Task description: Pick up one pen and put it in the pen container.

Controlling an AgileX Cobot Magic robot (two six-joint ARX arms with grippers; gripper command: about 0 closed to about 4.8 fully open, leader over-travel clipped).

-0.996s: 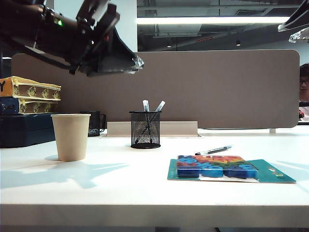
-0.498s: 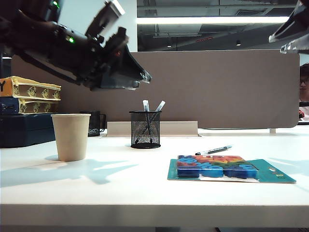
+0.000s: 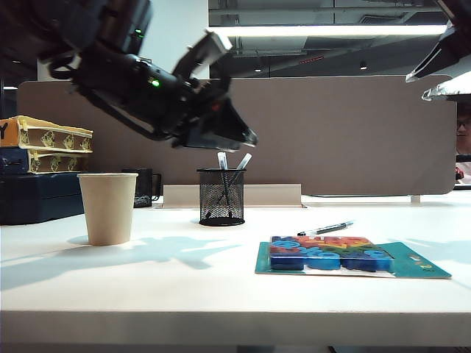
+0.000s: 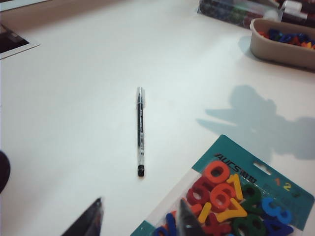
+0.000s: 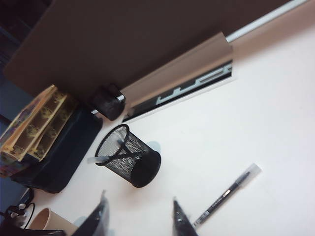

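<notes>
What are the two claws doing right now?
Left gripper: open, empty, in the air left of the pen.
Right gripper: open, empty, up at the right.

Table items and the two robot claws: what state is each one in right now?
Pen: lying flat on the table, untouched.
Mesh cup: upright, already holding two pens.
Paper cup: upright.
Number magnet pack: lying flat.
Left gripper: open, empty, in the air left of the pen.
Right gripper: jaws apart, empty, high over the table.

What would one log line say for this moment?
left gripper: open, left of pen | right gripper: open, high | pen: on table | container: two pens
</notes>
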